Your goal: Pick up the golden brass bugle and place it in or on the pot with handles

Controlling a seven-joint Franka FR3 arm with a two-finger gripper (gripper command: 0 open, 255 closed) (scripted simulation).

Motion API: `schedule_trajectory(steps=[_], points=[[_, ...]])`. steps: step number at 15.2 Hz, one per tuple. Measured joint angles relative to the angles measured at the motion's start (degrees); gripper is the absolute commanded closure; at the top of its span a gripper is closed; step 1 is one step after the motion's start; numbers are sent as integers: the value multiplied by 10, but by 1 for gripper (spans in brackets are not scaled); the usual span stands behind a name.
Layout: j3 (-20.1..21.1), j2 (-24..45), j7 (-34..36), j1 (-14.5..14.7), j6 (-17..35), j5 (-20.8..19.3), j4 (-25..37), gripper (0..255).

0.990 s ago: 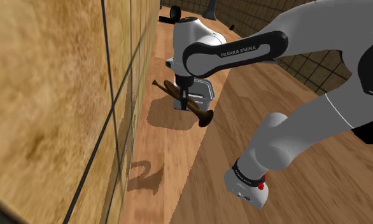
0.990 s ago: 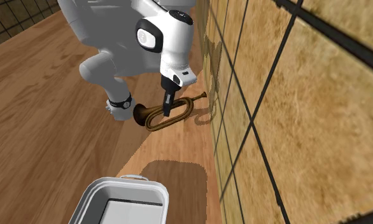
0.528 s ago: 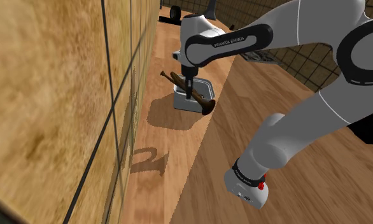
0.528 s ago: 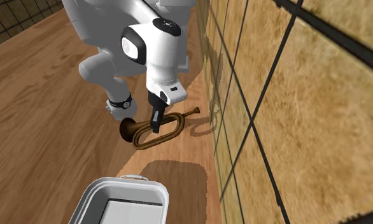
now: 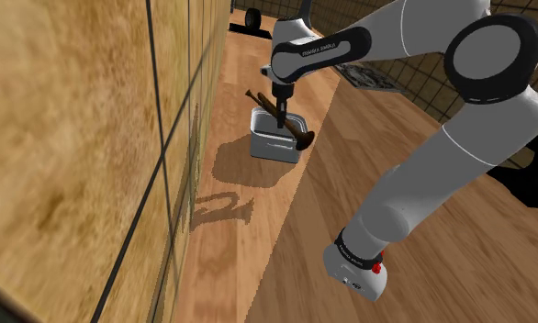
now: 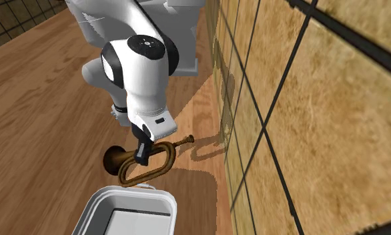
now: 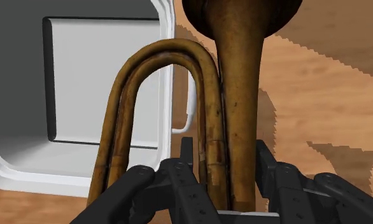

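The black gripper (image 6: 143,155) hangs in the air with its fingers (image 7: 186,167) clamped on the tubing of the brown-gold bugle (image 6: 114,159), one finger on each side of the coil beside the bell tube. The bugle (image 5: 295,136) is off the wooden worktop (image 5: 258,239), tilted, its mouthpiece end pointing towards the tan tiled wall (image 5: 74,138) and its bell away from it. Seen from the hand, the bugle (image 7: 239,76) has its loop over the rim and handle of the pale grey, box-shaped pot (image 7: 7,127), while the bell lies over bare wood beside it. The pot (image 6: 101,207) stands on the worktop near the wall (image 6: 307,100), its inside open.
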Motion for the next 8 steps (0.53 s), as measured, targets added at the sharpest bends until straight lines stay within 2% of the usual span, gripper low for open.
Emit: schedule_trajectory(steps=[8], points=[[-56, 118, -110, -41, 10, 24, 126, 255]])
